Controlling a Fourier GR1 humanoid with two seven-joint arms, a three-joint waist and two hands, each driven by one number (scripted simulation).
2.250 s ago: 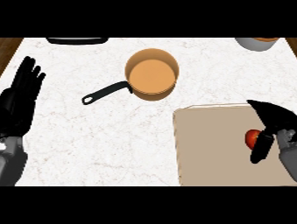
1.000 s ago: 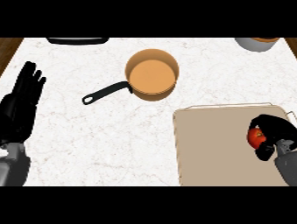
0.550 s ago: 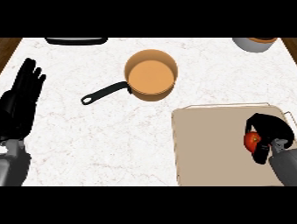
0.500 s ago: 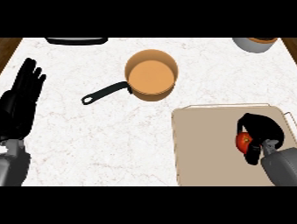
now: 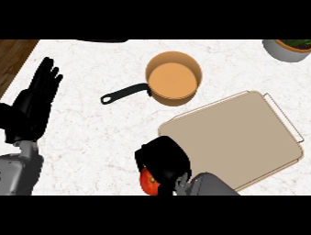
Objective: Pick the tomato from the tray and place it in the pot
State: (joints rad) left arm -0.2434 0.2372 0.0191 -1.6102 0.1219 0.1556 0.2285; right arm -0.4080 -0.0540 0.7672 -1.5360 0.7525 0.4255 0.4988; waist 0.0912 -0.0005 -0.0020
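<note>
The right hand (image 5: 163,158) is curled round the tomato (image 5: 147,182). Only a red bit of the tomato peeks out under the black hand. Hand and tomato are at the low edge of the view, over the white desk (image 5: 97,137). The hand hides the near left corner of the tray (image 5: 246,133), and the tomato is just off the tray's left edge. The pot (image 5: 173,80) is further up, near the tray's far left side and well apart from the hand. It is orange inside, and its black handle (image 5: 124,93) points left. The left hand (image 5: 30,109) rests at the left side, fingers straight and up. A grey bowl (image 5: 286,50) with something green in it sits at the top right corner.
</note>
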